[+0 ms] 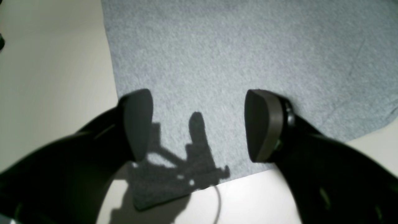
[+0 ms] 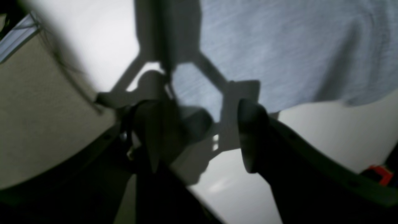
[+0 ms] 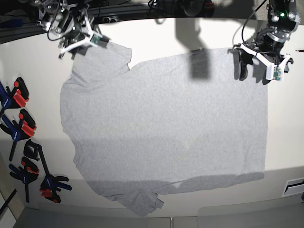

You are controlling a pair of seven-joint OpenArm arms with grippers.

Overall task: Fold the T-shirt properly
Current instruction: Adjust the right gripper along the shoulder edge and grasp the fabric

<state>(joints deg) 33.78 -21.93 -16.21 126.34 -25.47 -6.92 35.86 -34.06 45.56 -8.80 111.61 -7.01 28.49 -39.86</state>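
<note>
Tools both released: left tool (image 1: 199,124) hovers over a hem corner of the T-shirt (image 3: 161,128), right tool (image 2: 199,137) over the far sleeve corner, likely staged for pinching. T-shirt lies spread flat on the table (image 3: 285,142), unfolded.

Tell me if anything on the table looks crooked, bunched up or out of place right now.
Mostly tidy: the T-shirt lies spread flat on the table. The odd spot is its lower sleeve, slightly crumpled with its edge turned over. The clamps sit off the shirt at the table's edge. Both grippers are open and empty.
</note>
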